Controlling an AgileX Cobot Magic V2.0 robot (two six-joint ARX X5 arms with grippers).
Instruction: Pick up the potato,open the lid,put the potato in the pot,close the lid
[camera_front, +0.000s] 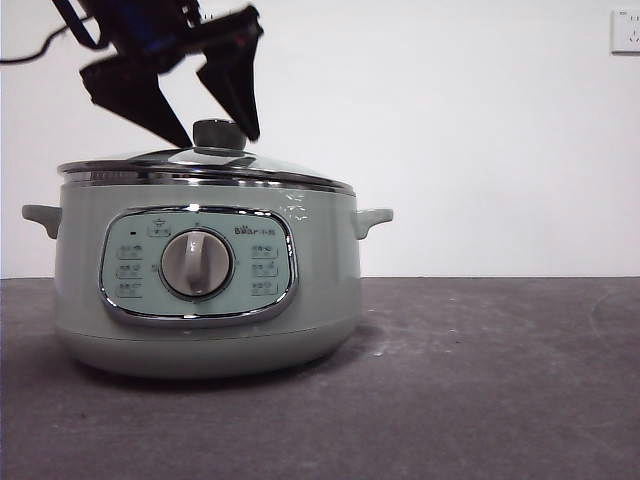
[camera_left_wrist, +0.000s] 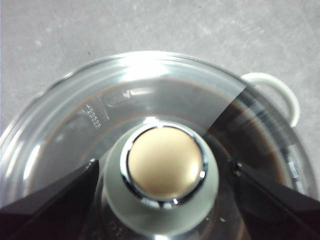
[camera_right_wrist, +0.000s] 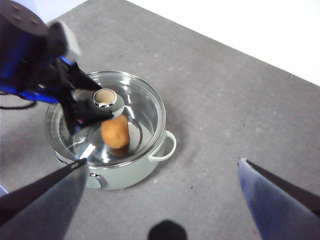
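While lid (camera_front: 205, 165) sits on pot (camera_front: 205, 290), left gripper (camera_front: 215, 130) straddles knob (camera_left_wrist: 165, 160), jaws spread; right gripper (camera_right_wrist: 160, 165) open, high; orange-brown potato (camera_right_wrist: 116, 131) inside.

Left gripper (camera_front: 212, 128) jaws spread apart; right gripper (camera_right_wrist: 160, 170) jaws wide.

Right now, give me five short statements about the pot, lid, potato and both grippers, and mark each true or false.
1. The potato lies on the table beside the pot. False: it shows through the glass, inside the pot.
2. The lid sits on the pot's rim. True.
3. The left gripper has its jaws open on either side of the lid's knob. True.
4. The right gripper holds the potato. False: its jaws are open and empty, high above the table.
5. The pot has a dial in the middle of its control panel. True.
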